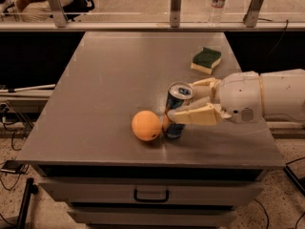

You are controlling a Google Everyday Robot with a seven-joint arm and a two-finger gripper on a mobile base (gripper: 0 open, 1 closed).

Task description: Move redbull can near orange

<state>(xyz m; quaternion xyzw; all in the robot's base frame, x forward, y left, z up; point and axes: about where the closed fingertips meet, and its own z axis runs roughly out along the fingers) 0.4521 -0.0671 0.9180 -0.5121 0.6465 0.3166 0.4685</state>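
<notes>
The redbull can [175, 104] stands on the grey table [109, 80], tilted slightly, its base right beside the orange [146, 125] near the front edge. My gripper [183, 101] reaches in from the right, its cream fingers [193, 115] on either side of the can and opening. The orange lies just left of the can, touching or nearly touching it.
A green-and-yellow sponge [206, 60] lies at the back right of the table. A clear water bottle [217, 1] stands behind the rail beyond the table. The table's front edge has a drawer [150, 193] below it.
</notes>
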